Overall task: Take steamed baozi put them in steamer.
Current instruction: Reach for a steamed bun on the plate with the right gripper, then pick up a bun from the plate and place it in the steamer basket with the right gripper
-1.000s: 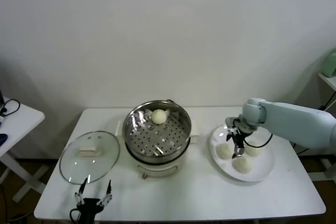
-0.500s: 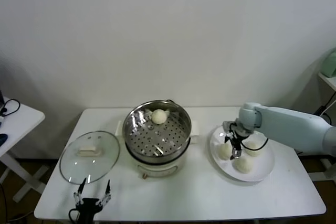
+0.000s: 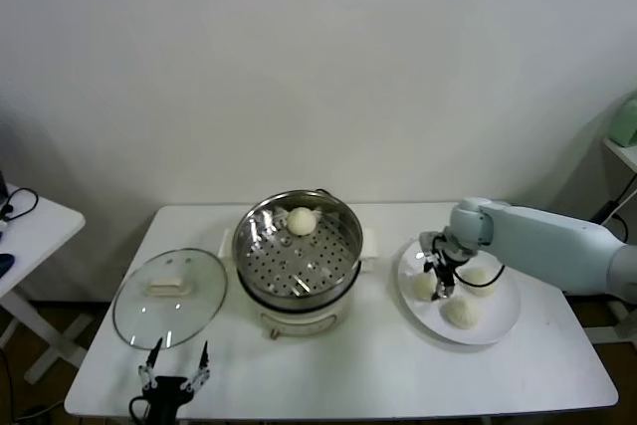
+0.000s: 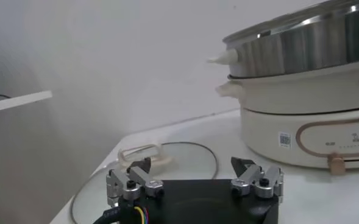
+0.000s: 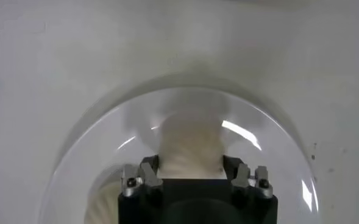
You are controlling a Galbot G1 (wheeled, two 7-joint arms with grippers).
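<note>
Head view: baozi (image 3: 426,286) near plate (image 3: 498,329) rim.

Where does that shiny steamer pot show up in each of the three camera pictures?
Head view: steamer mid-table, between glass lid and plate.
Left wrist view: steamer beyond the left gripper.
Right wrist view: not in it.
Shared landmark: the glass lid.

A white table (image 3: 348,370) is holding the steamer (image 3: 297,256) (shiny), a glass lid (image 3: 169,298) left of it, a plate (image 3: 495,323) right.
</note>
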